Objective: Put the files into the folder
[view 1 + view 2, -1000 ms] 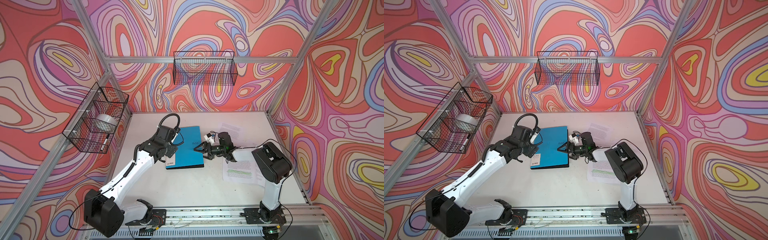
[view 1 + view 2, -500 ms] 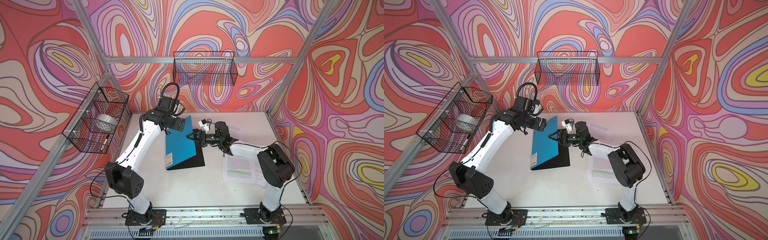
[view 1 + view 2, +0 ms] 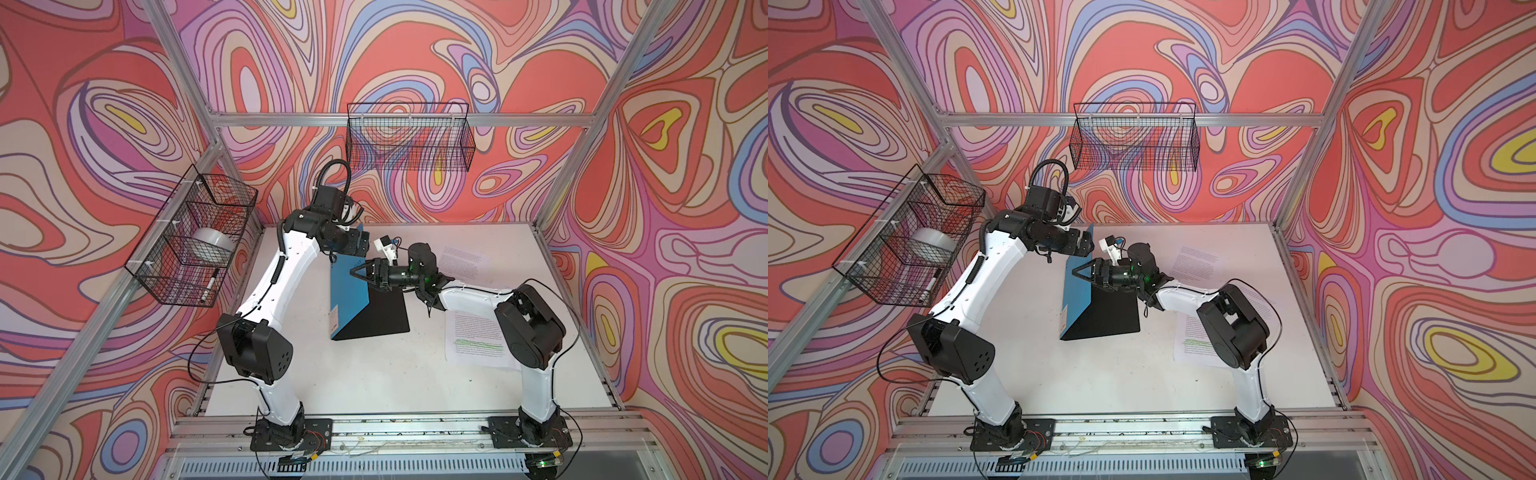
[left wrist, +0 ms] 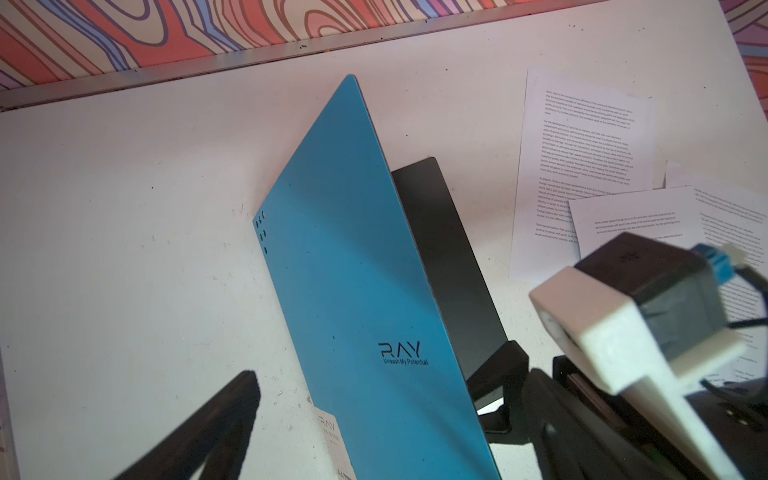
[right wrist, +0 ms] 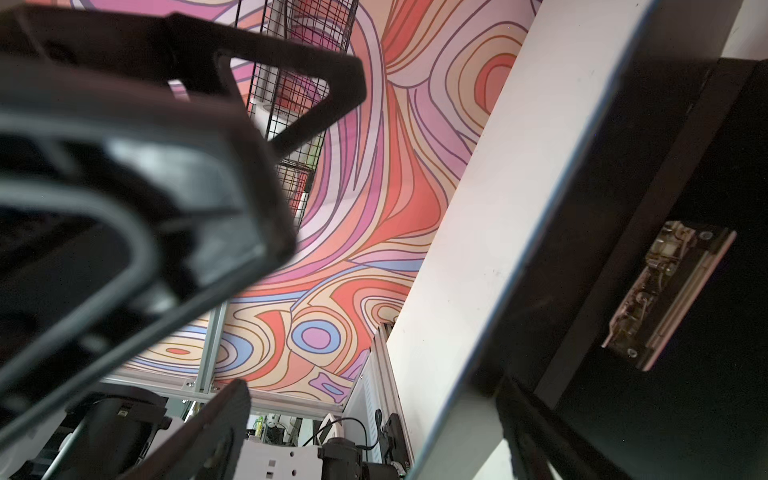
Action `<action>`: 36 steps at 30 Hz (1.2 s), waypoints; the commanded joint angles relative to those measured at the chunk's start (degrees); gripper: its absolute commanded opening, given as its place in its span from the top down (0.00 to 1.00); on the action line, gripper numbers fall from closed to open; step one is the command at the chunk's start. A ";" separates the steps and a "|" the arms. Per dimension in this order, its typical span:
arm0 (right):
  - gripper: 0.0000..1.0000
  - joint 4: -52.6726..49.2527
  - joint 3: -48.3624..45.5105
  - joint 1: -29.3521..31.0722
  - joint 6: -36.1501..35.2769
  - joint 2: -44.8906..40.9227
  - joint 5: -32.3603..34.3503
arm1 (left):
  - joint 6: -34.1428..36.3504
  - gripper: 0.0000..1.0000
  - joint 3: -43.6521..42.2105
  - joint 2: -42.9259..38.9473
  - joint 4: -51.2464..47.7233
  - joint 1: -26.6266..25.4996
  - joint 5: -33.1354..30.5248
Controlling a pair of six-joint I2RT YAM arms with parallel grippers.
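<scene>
The folder [image 3: 347, 291] lies mid-table with its blue cover [image 3: 1077, 291] tilted up steeply and its black inside [image 3: 384, 313] flat on the table. My right gripper [image 3: 360, 275] is open, and the cover's free edge passes between its fingertips [image 5: 374, 428]. In the right wrist view one finger [image 5: 532, 424] is on the black inner side near the spine clip [image 5: 665, 291]. My left gripper [image 3: 360, 243] hangs open above the cover's far top corner, straddling the "RAY" cover [image 4: 365, 270]. The files [image 3: 478, 345], one with green lines, lie right of the folder; another sheet [image 3: 463, 262] lies further back.
A wire basket [image 3: 195, 237] on the left wall holds a tape roll [image 3: 214, 245] and a marker. A second wire basket [image 3: 409, 137] hangs on the back wall. The right arm's elbow [image 3: 530, 328] stands over the files. An aluminium rail [image 3: 395, 424] runs along the table's front.
The folder lay closed a second ago; its blue cover has swung up towards upright. My left arm rose and moved back. My right gripper moved left and up with the cover's edge.
</scene>
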 commanded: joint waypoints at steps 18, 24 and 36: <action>0.04 12.01 4.05 4.33 7.57 4.13 -0.11 | -3.15 0.11 -2.07 -0.04 -1.97 1.75 -12.64; 0.05 13.55 4.83 4.92 8.79 5.39 -0.47 | -2.97 0.25 -4.84 0.18 -1.25 2.14 -15.40; 0.06 3.96 2.22 4.81 1.16 1.18 0.94 | -3.71 0.68 -7.81 -2.14 -0.93 5.14 -15.76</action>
